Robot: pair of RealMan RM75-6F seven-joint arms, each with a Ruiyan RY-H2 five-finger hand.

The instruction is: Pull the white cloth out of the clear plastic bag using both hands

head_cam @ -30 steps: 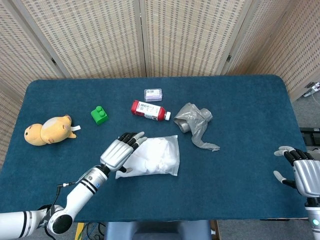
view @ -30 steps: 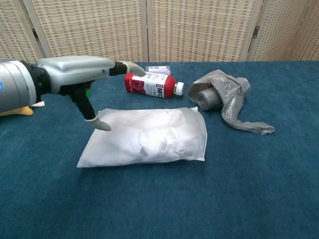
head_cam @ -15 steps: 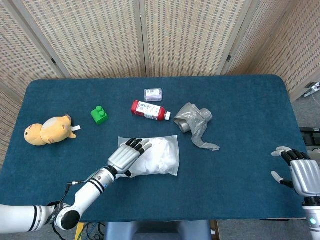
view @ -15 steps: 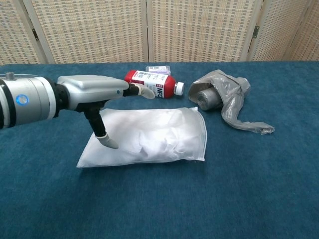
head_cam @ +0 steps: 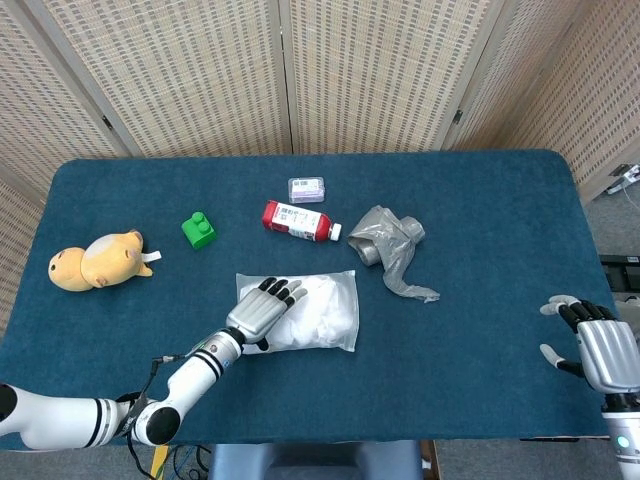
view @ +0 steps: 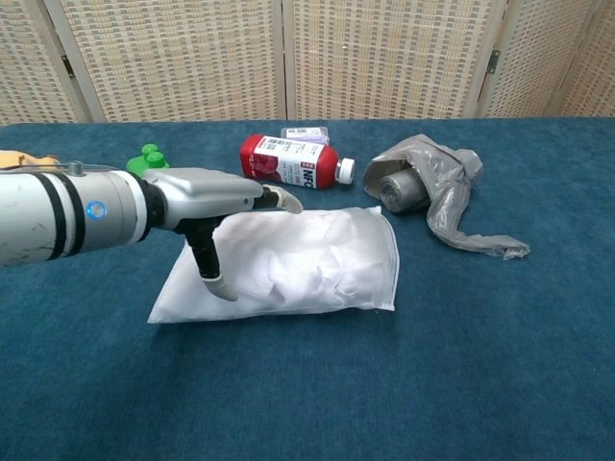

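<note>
Right now my left hand (head_cam: 262,306) lies flat over the left end of the clear plastic bag (head_cam: 325,310), fingers spread and extended across its top, grasping nothing; from the chest view the thumb points down against the bag's near-left side and the fingertips (view: 285,200) reach over its far edge. I see the white cloth (view: 298,261) bunched inside the bag, which lies flat near the middle of the table (head_cam: 480,230), a little toward the front edge. My right hand (head_cam: 600,350) hangs off the front right corner of the table, well apart from the bag, fingers loose and apart, holding nothing. Behind the bag, toward the back edge, lies a red bottle (head_cam: 296,221) on its side with a small purple-and-clear box (head_cam: 306,188) just beyond it. A crumpled grey bag (head_cam: 393,246) sits to the right of the bottle. Toward the left edge I see a green block (head_cam: 199,230) and an orange plush toy (head_cam: 100,260).
</note>
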